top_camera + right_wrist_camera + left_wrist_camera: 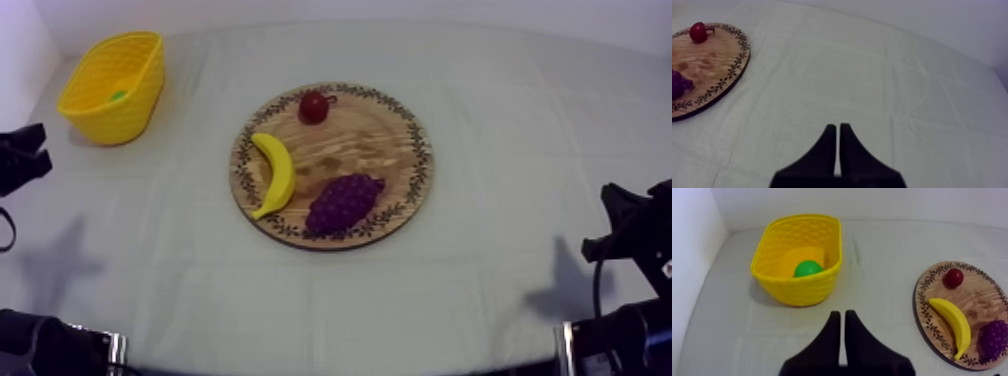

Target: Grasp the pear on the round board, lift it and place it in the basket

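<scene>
Pear sits green inside the yellow basket, clear of the wooden board, so the job looks done. Left gripper and right gripper both pinched narrow, holding nothing, over bare cloth.

One bench under one grey-white cloth. One yellow basket. One round wooden board. One banana. One bunch of grapes, purple. One small red fruit. One pear, green. Makes four pieces of toy fruit in all: three on the board, one in the basket. Every kind of fruit single. Two holders, counting basket and board together. Six things on the bench in total: four fruit, one basket, one board. By colour: two yellow things, one purple, one red, one green. Two pincers: one left pincer and one right pincer. Two black fingers to each pincer, four fingers altogether.
</scene>
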Action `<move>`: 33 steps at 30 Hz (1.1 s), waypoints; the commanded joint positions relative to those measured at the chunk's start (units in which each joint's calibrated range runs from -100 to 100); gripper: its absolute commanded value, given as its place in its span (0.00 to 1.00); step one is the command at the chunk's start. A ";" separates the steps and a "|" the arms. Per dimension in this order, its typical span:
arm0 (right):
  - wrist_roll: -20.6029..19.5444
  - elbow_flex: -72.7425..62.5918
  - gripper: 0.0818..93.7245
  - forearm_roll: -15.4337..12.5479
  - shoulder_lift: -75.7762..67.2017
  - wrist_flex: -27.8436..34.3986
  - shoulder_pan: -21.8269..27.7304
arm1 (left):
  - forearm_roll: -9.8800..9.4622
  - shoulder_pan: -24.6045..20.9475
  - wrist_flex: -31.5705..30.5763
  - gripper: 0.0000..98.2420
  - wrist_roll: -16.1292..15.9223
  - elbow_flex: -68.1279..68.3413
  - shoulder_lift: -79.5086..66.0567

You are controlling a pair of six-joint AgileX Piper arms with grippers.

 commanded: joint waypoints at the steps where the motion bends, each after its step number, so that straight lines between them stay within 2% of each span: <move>1: 0.01 0.00 0.00 -0.01 -0.02 0.01 0.00 | 0.02 -0.14 -0.10 0.01 -0.41 9.21 -11.22; 6: 0.01 0.00 0.00 -0.01 -0.02 0.01 0.00 | -0.09 -1.12 2.03 0.00 -1.42 15.84 -20.31; 16: 0.01 0.00 0.00 -0.01 -0.02 0.01 0.00 | -1.57 -1.65 6.67 0.01 -0.51 23.43 -30.40; 24: 0.01 0.00 0.00 -0.01 -0.02 0.01 0.00 | -2.41 -1.68 6.66 0.01 6.22 24.59 -30.97; 33: 0.01 0.00 0.00 -0.01 -0.02 0.01 0.00 | -2.52 -2.30 6.66 0.00 7.46 24.70 -31.01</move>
